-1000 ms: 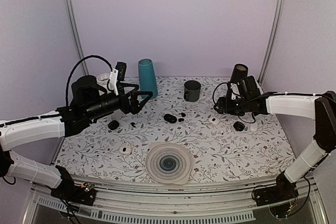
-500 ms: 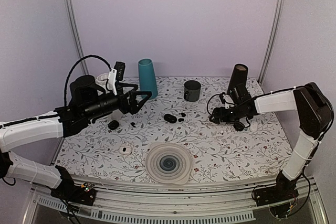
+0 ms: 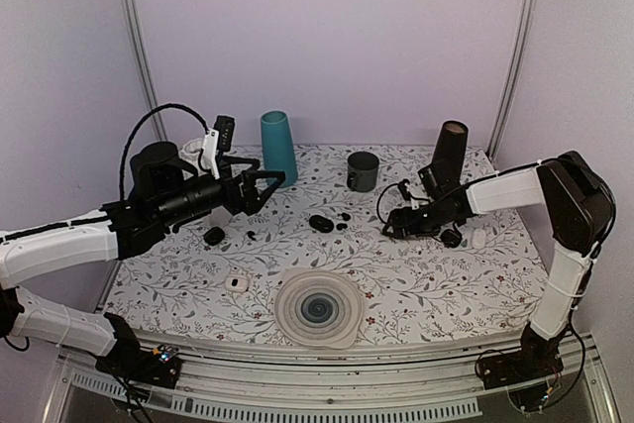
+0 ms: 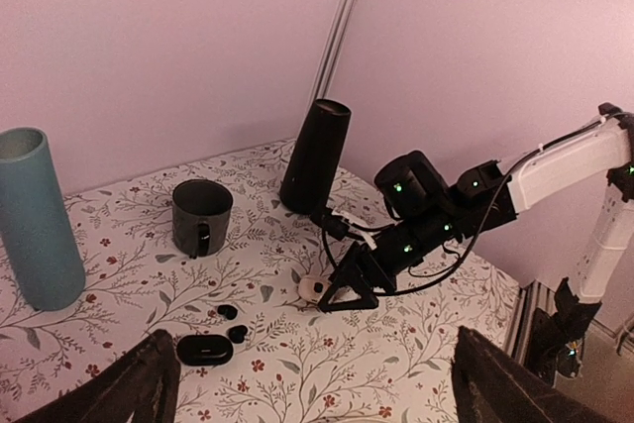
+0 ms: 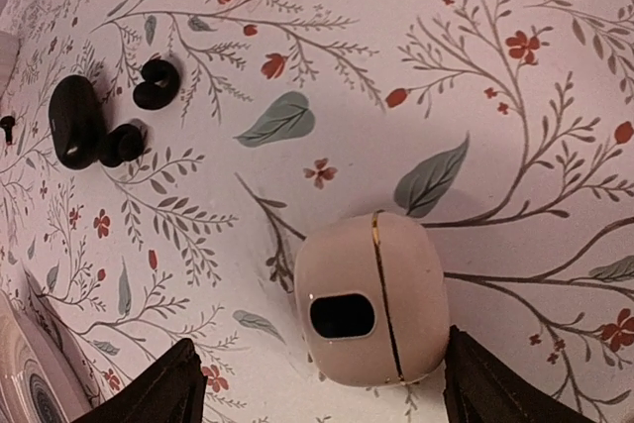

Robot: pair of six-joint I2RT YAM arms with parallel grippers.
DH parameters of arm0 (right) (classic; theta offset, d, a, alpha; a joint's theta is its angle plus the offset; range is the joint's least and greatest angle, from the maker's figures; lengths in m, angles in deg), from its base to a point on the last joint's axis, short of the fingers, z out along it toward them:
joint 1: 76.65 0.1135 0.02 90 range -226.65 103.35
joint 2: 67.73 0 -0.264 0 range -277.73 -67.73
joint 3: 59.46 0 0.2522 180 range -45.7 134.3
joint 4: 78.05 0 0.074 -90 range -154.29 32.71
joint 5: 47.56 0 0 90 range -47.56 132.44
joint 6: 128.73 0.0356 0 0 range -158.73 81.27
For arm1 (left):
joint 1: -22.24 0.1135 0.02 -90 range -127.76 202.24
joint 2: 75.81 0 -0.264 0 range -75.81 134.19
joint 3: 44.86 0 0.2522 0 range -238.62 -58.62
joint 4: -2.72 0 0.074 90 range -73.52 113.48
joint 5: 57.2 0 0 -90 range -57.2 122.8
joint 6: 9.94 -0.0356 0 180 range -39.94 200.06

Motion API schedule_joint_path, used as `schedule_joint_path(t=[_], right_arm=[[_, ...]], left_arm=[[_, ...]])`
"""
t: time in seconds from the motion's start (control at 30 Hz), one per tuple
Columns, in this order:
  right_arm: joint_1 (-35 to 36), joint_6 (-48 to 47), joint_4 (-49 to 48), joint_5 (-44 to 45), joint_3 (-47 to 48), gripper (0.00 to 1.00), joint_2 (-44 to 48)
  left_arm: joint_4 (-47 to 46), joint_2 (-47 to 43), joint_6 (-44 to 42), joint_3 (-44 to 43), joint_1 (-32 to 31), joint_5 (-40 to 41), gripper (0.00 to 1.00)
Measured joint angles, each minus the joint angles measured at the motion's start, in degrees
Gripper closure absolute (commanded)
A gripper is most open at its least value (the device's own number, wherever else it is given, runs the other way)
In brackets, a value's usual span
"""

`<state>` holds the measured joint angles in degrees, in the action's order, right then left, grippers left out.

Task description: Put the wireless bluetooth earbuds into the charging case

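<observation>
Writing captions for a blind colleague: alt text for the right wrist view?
A pale rounded case with a gold seam lies on the floral tablecloth inside the open right tool. Upper left: a black oval case beside two tiny black earbuds.

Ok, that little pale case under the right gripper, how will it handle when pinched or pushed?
The pale case looks smooth and rounded, so a pinch may slip off its curved sides. It lies flat, so a push would probably slide it rather than roll it. It looks small, so it is likely light.

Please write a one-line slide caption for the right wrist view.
Open right gripper over a pale rounded case; two tiny glossy black earbuds lie beside a black oval case.
</observation>
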<state>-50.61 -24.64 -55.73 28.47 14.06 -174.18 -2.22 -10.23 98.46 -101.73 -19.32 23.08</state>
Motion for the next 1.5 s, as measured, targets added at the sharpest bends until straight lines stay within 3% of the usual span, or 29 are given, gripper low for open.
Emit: schedule_joint_path(t=[0.3,0.9,1.23,1.5], right_arm=[[4.13,0.24,1.25,1.7,0.55,0.2,-0.07],[7.67,6.47,8.57,17.0,8.17,0.21,-3.56],[10.75,9.55,12.24,26.67,12.13,0.27,-8.04],[11.58,9.68,12.44,28.92,13.84,0.42,-9.53]], left_arm=[[0.0,0.0,0.24,0.0,0.0,0.0,0.04],[0.2,0.68,0.24,0.0,0.07,0.17,0.04],[0.24,0.72,0.26,0.0,0.13,0.79,0.04],[0.26,0.72,0.46,0.0,0.33,1.79,0.04]])
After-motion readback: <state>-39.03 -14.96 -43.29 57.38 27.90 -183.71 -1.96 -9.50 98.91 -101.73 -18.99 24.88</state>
